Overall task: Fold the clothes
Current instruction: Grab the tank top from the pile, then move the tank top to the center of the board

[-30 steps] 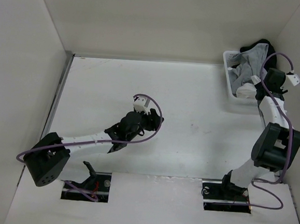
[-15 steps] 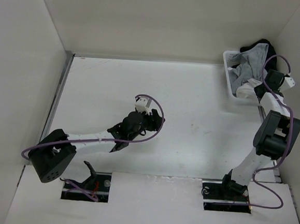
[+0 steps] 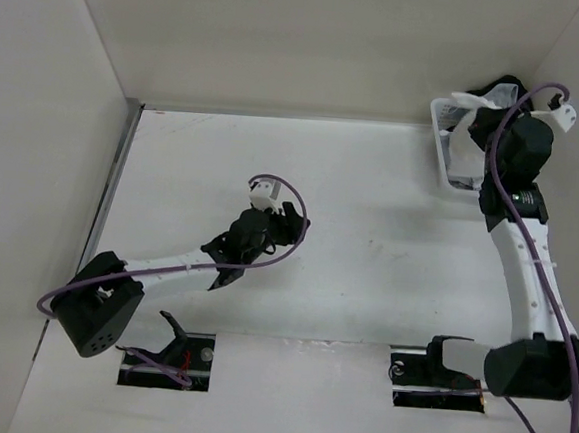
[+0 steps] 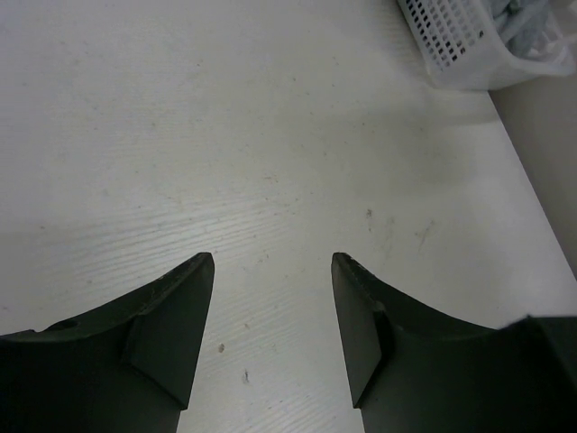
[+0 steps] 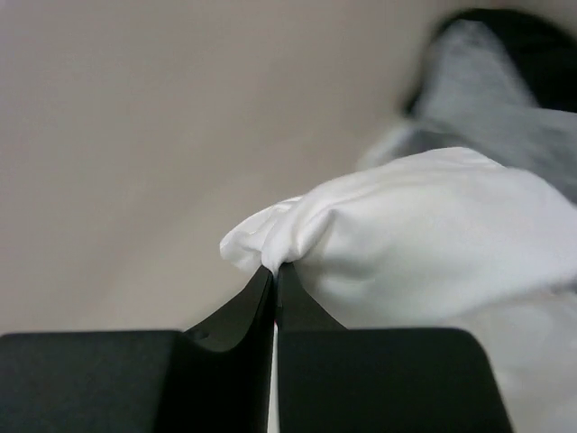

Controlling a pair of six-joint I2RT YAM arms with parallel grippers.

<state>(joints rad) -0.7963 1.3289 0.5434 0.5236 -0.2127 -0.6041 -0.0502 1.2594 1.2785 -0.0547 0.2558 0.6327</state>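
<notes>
My right gripper [image 5: 274, 269] is clenched on a bunched fold of the thin white garment [image 5: 424, 225], a crumpled plain lump over the basket [image 3: 441, 148] at the far right, grey garment [image 5: 487, 81] behind it, my left gripper [image 4: 270, 262] gaping above the table [image 4: 225, 135].

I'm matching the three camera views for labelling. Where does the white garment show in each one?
Top external: upper right, white garment held over the far end of the basket.
Left wrist: cannot be made out; only the basket shows, top right corner.
Right wrist: centre to right, white garment pinched between the right fingers.
Shared landmark: the basket links top external and left wrist; the black garment links top external and right wrist.
</notes>
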